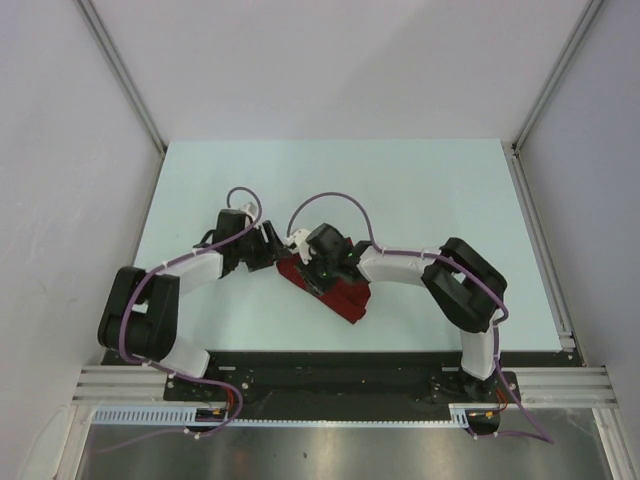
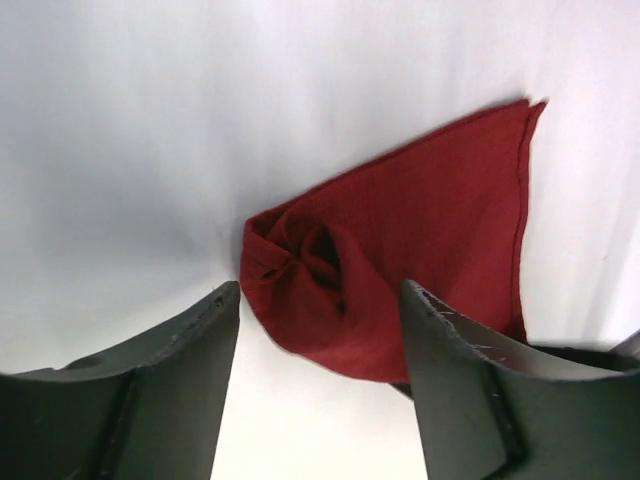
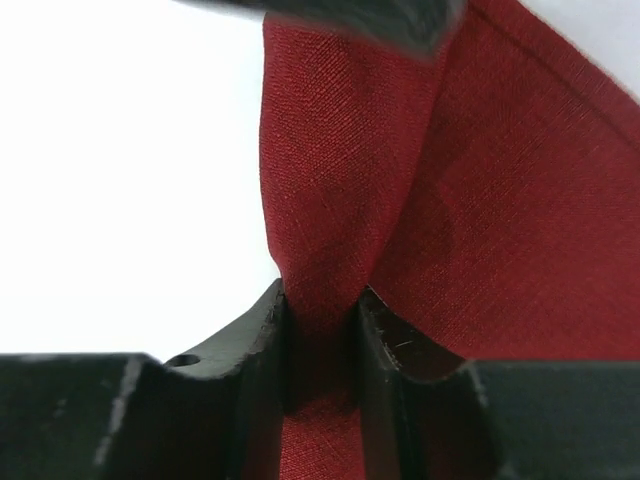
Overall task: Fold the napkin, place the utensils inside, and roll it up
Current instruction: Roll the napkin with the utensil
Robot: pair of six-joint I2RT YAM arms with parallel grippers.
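Napkin [image 1: 340, 295] lies on the table [image 1: 450, 200] as a loose, partly rolled bundle, with both arms meeting over it.

Left fingers [image 2: 180, 370] stand apart and hold nothing. They straddle the napkin's rolled end, where the spiral of cloth faces the left wrist camera. Judgement: this suits either a fresh grip on the roll or bracing that end.

Right fingers [image 3: 250, 350] are clamped on a raised pleat of the napkin, near its middle. The cloth rises taut from the pinch, probably to keep the wrap from slackening.

Utensils not visible in any view; presumably inside the napkin, cannot confirm.

Judgement: rolling step, late in the task; a flat corner remains unrolled beyond the roll.
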